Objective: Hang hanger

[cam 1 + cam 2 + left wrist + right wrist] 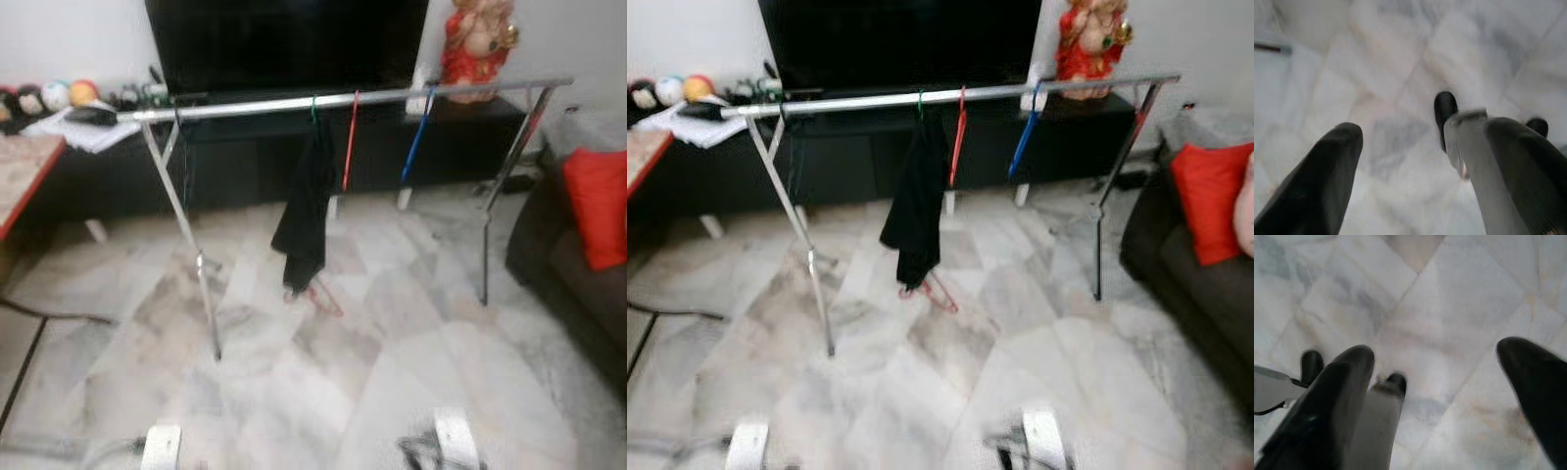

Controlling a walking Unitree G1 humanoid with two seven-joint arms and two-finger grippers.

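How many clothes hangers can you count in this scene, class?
4: a green hanger holding the black garment on the rail, a red hanger beside it, a blue hanger further right, and another red hanger on the floor below. The garment may hide others.

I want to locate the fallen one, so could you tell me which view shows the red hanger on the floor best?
The left eye view: the red hanger lies on the tiles below the black garment. The right eye view shows it similarly. Both wrist views face bare floor.
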